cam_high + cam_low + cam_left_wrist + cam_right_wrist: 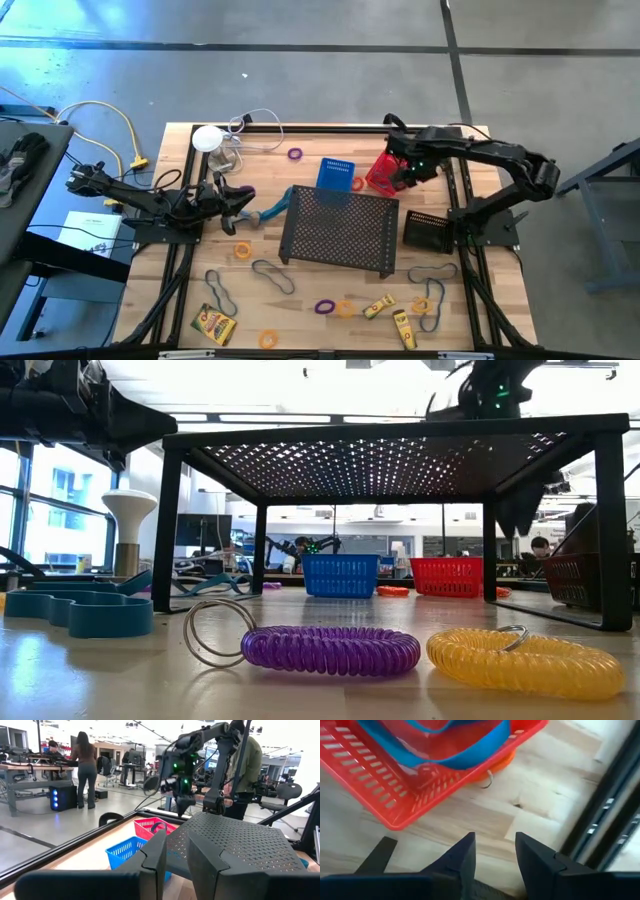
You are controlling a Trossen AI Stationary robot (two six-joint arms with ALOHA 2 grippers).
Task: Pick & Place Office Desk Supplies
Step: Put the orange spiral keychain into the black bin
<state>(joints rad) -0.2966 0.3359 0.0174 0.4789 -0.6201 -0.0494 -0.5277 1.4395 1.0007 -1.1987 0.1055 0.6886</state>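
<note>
While right gripper [494, 851] jaws gape empty, blue band loop [455, 750] curls inside red basket [380, 795].

Wooden table [310, 285]: baskets [337, 174], possibly bands [273, 274]

Purple coil ring [330, 650] beside a yellow-orange one [525, 660]; red basket [385, 171], blue basket [337, 173], black mesh tray [340, 228], pale wooden bench [300, 300].

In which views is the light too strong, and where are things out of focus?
Low view: the room's ceiling lights wash out the top behind the black mesh tray; the purple coil ring is sharp, the blue basket soft. Right wrist view: the red basket is close and slightly blurred. High view: the floor at the left shows a blue glare.
</note>
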